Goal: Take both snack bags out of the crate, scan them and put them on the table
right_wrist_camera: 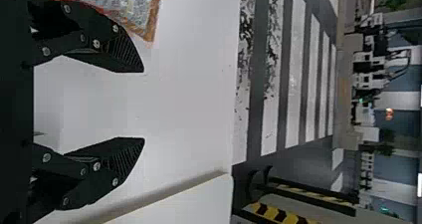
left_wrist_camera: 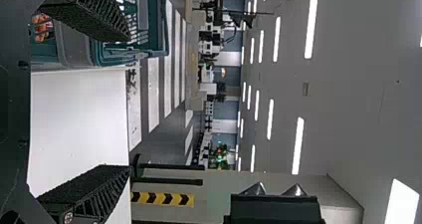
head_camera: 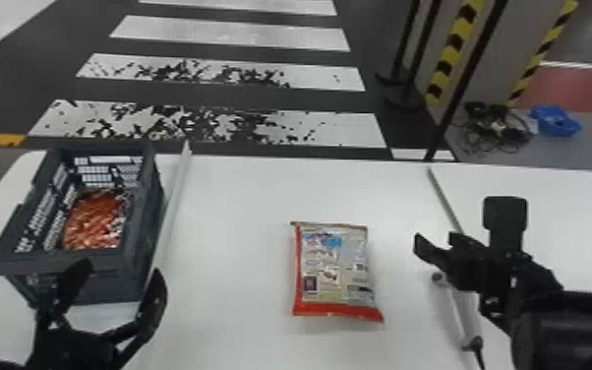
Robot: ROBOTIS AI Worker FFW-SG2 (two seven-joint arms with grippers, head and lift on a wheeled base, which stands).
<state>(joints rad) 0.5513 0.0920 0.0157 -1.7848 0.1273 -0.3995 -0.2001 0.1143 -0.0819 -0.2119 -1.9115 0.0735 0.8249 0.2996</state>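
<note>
Lying flat on the bench (head_camera: 231, 206), well in from its far edge, one snack bag (head_camera: 334, 268) shows a silvery, print-covered face with a red band along its near end and left side. The second bag (head_camera: 91, 221), orange-red, rests inside the dark crate (head_camera: 145, 216) at the bench's far left corner. Left gripper (head_camera: 119, 271), fingers spread, is at the crate's near side; right gripper (head_camera: 435, 238), also spread, is right of the flat bag.

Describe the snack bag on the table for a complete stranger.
On the white table, look right of the dark crate. The snack bag is pale and printed, with red along its near and left edges. Unlike the orange-red bag, it lies outside the crate.
</note>
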